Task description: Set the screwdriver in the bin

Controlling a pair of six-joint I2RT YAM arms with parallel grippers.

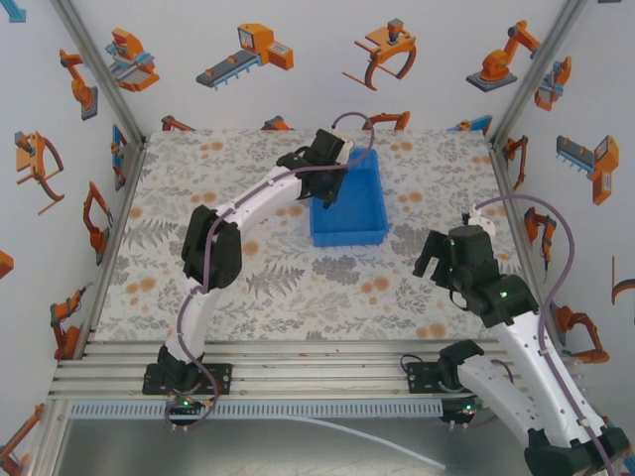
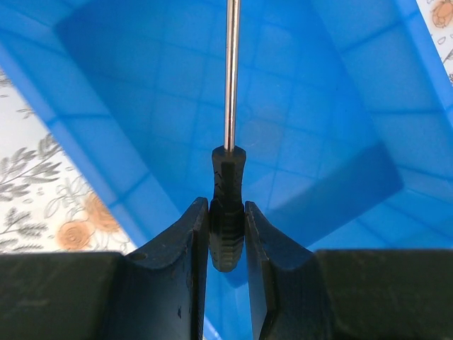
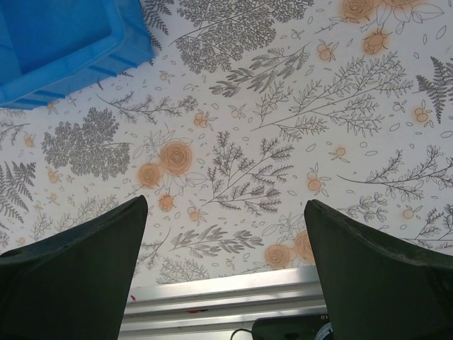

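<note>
Clamped on the black handle of the screwdriver [image 2: 226, 177], the left gripper [image 2: 226, 212] has its two dark fingers [image 2: 187, 269] pressed against the handle's sides, with the butt end sitting between them. The screwdriver's long axis runs in line with the fingers. Its thin metal shaft points straight out ahead of the gripper, away from the wrist, and leaves the top of the left wrist view, so the tip cannot be seen. Beneath the tool is the inside of the blue bin [image 2: 340, 106], its floor and low walls on every side.

From above, the left gripper [image 1: 327, 183] reaches from its base at the near left edge to hang over the left side of the bin [image 1: 352, 223]. The bin sits toward the far edge of the table [image 1: 268, 288], a little right of the middle, with its long sides running near to far.

The right gripper [image 1: 437, 260] hangs above the table near the right edge, well apart from the bin, its fingers spread wide with nothing between them. In its own view the right gripper [image 3: 225, 205] looks down on bare table [image 3: 248, 142], with a corner of the bin [image 3: 64, 42] at upper left.

The table wears a white cover printed with grey leaves and orange flowers. Aluminium rails [image 1: 298, 362] line its near edge. White walls [image 1: 298, 50] scattered with orange robot drawings enclose it.
</note>
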